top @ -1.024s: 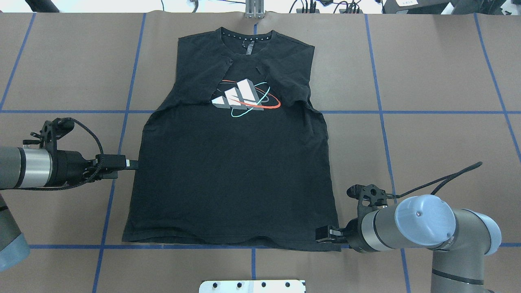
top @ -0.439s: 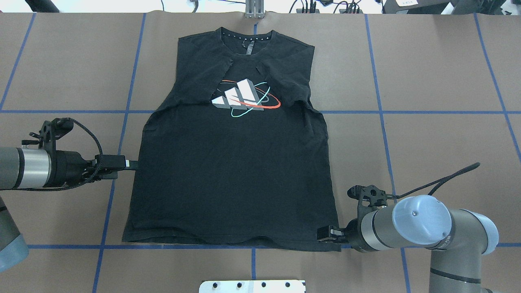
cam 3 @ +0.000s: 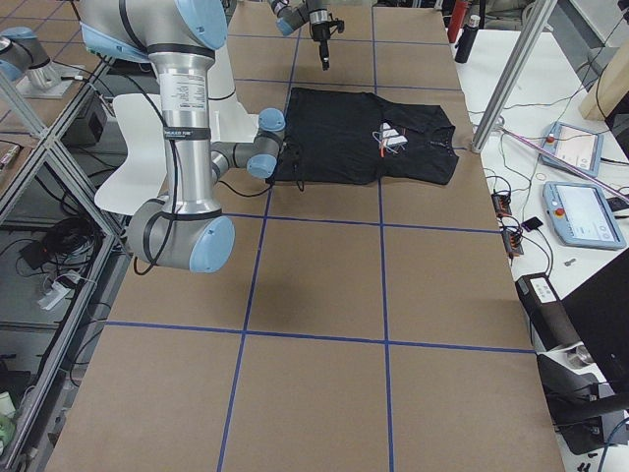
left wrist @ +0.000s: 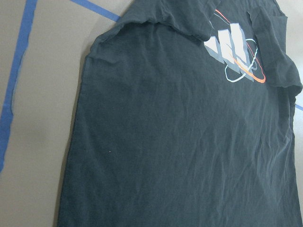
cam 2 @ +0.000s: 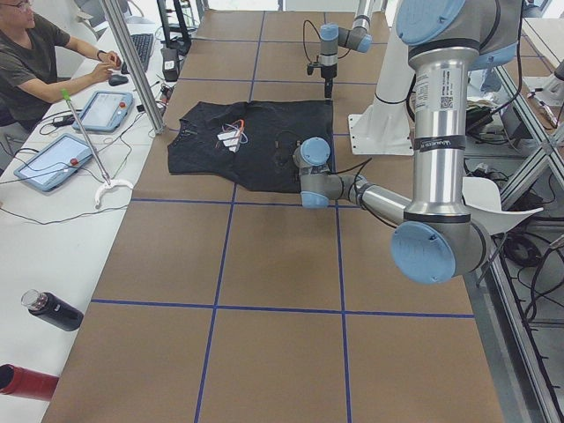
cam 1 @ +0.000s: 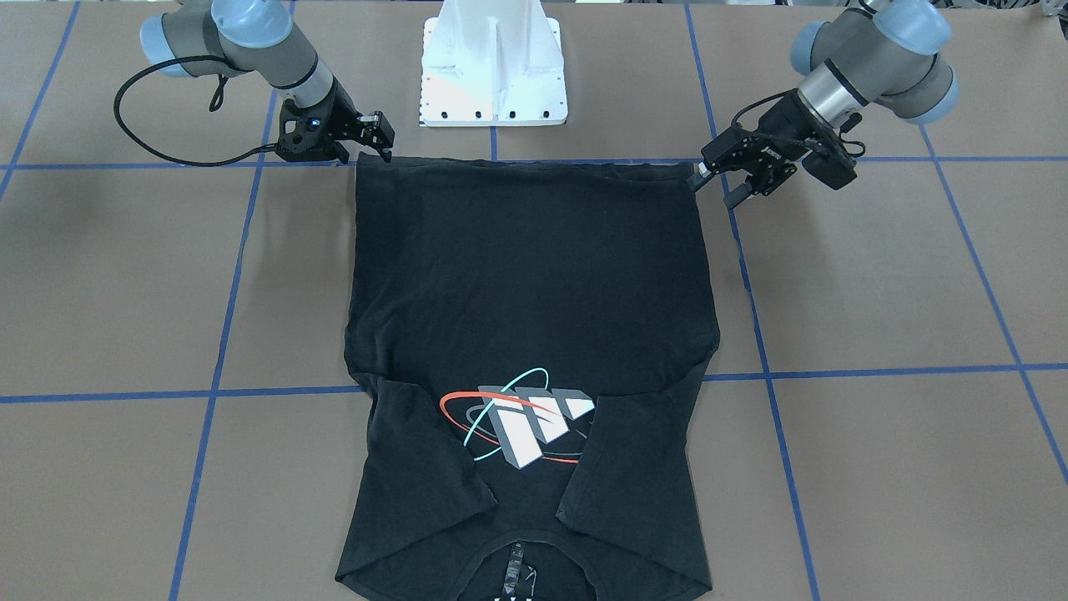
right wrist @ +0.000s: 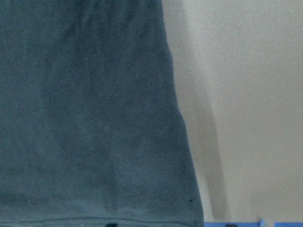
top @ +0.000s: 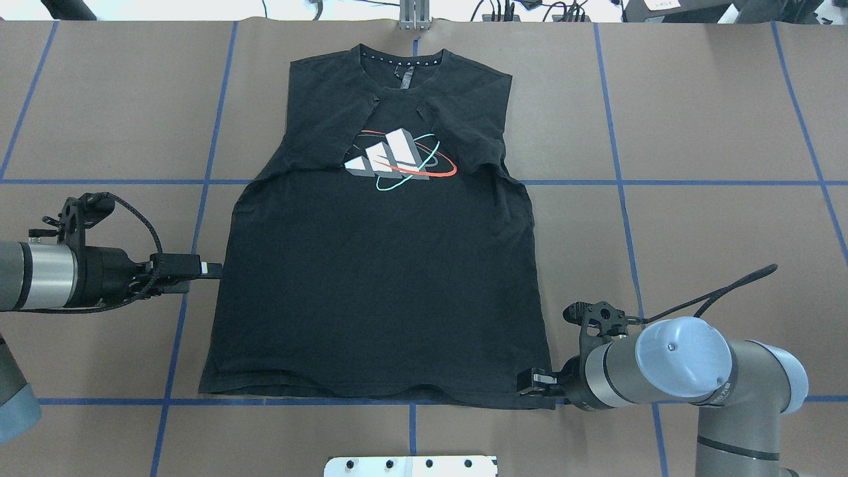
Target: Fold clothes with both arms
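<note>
The black T-shirt (top: pixel 377 278) lies flat on the brown table with its logo (top: pixel 397 159) up and both sleeves folded in over the chest. My left gripper (top: pixel 213 268) hovers just off the shirt's left side edge, its jaws open and empty; the front view shows this left gripper (cam 1: pixel 713 188) near the hem corner. My right gripper (top: pixel 533 383) sits low at the hem's right corner, and in the front view the right gripper (cam 1: pixel 382 138) stands open beside that corner. The right wrist view shows only cloth (right wrist: pixel 90 118) and bare table.
The white pedestal base (cam 1: pixel 492 75) stands just behind the hem. Blue tape lines (top: pixel 623 182) grid the table. A person (cam 2: pixel 35 62) sits at a side desk with tablets (cam 2: pixel 106 110); bottles (cam 2: pixel 53 310) lie there too.
My left arm has barely moved and is still beside the shirt's left edge. The right arm has shifted a little. The shirt lies as before.
</note>
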`<state>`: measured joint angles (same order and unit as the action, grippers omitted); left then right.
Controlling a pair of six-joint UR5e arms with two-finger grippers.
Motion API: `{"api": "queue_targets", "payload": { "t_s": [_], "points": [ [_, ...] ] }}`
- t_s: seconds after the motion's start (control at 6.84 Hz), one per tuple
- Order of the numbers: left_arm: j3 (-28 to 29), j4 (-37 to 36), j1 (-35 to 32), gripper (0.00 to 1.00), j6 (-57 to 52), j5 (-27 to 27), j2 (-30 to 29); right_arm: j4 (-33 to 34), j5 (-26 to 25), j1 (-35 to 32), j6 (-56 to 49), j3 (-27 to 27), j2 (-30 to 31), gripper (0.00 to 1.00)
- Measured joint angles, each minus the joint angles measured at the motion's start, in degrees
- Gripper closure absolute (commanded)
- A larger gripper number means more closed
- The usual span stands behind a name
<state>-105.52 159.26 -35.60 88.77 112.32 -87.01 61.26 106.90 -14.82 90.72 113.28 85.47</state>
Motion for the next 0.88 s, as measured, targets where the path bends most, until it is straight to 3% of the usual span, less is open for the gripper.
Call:
{"api": "queue_targets", "payload": {
  "t_s": [0.88],
  "points": [
    [-0.15,-0.02,0.0,0.0,0.0,0.0,0.0,0.0,0.06,-0.03,0.07,-0.16,-0.04,0.35]
  ]
}}
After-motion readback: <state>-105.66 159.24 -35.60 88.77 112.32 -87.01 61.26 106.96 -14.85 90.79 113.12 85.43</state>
